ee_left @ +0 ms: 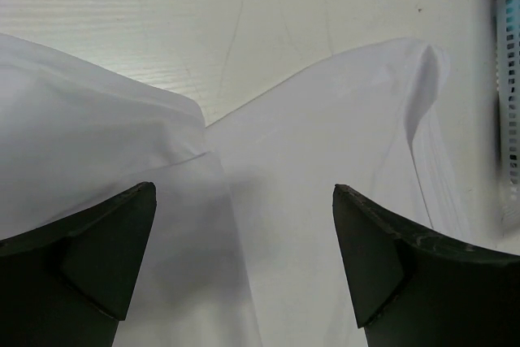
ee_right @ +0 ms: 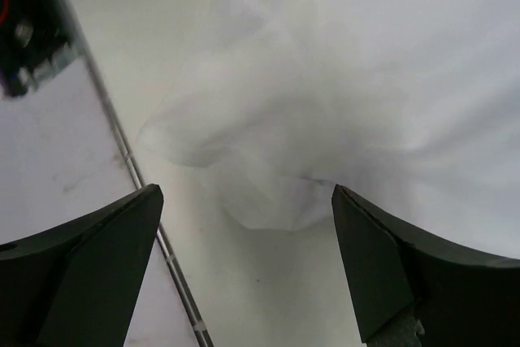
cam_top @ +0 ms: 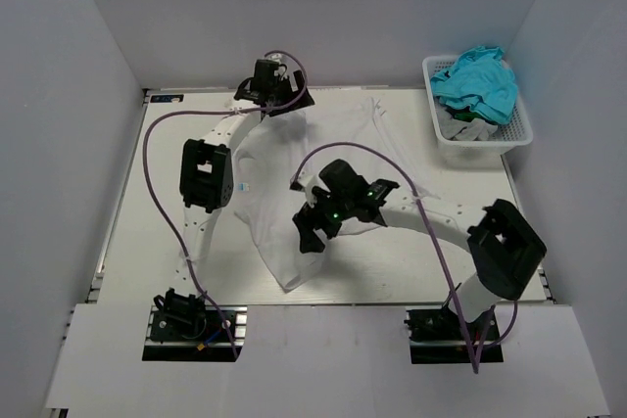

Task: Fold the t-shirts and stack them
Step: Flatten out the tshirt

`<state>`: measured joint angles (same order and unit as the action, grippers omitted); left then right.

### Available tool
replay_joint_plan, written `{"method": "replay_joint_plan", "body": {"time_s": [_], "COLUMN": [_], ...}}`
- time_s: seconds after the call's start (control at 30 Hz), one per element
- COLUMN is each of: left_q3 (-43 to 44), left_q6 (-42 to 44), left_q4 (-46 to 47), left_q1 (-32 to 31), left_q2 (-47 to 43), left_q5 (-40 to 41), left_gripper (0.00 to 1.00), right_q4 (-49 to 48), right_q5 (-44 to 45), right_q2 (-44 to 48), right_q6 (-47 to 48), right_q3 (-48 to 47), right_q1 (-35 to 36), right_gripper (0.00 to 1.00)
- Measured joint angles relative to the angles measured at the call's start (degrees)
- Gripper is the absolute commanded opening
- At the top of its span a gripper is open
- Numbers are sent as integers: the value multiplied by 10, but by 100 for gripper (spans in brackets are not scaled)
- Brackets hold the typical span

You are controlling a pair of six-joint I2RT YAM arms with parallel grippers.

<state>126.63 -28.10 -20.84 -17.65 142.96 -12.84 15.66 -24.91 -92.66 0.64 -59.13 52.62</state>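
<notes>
A white t-shirt (cam_top: 263, 178) lies crumpled and partly spread on the white table, running from the far middle down to a narrow end near the front edge. My left gripper (cam_top: 282, 102) is open at the shirt's far end; in the left wrist view (ee_left: 244, 193) the cloth (ee_left: 325, 160) lies under and between its fingers, and I cannot tell if they touch it. My right gripper (cam_top: 310, 235) is open over the shirt's near part. In the right wrist view (ee_right: 248, 193) a bunched corner of the shirt (ee_right: 276, 193) lies between the fingers, below them.
A white plastic basket (cam_top: 443, 140) at the back right holds teal cloth (cam_top: 480, 80) and grey cloth (cam_top: 468, 129); its wall shows in the left wrist view (ee_left: 510, 79). The table's metal front rail (ee_right: 122, 152) runs on the near side of the right gripper. Grey walls enclose the table.
</notes>
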Motion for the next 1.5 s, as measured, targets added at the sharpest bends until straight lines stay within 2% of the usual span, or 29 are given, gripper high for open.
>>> {"method": "replay_joint_plan", "body": {"time_s": [0.1, 0.23, 0.33, 0.37, 0.47, 0.57, 0.67, 0.9, 1.07, 1.33, 1.5], "left_q3": [0, -63, -224, -263, -450, -554, -618, -651, -650, -663, -639], "left_q6": [15, 33, 33, 28, 3, -22, -40, -81, -137, -166, -150], "left_q4": [-28, -86, -97, -99, -76, -57, -57, -76, -101, -195, -263], "left_q1": [4, 5, -2, -6, -40, -72, -91, -85, -78, -35, -16], "left_q2": [-24, -124, -272, -307, -449, -487, -465, -425, -423, -435, -435], "left_q5": [18, 55, 71, 70, 56, 28, 27, 81, 139, 275, 337], "left_gripper": [100, 100, 100, 100, 100, 100, 100, 100, 100, 100, 100], "right_q4": [-1, 16, 34, 40, 48, 50, 61, 74, 86, 85, 76], "right_q5": [63, 200, 293, 313, 349, 366, 394, 506, 548, 560, 509], "right_q2": [43, 82, 90, 89, 70, 24, -38, -136, -163, -163, -160], "right_q6": [-33, -100, -138, -145, -162, -170, -170, -150, -145, -87, -57], "right_q3": [0, 0, 1, 2, 5, 3, -28, -139, -164, -149, -140], "right_q1": [-15, -49, -92, -107, -145, -172, -184, -198, -227, -245, -243], "right_gripper": [90, 90, 90, 90, 90, 90, 90, 90, 90, 90, 90]}}
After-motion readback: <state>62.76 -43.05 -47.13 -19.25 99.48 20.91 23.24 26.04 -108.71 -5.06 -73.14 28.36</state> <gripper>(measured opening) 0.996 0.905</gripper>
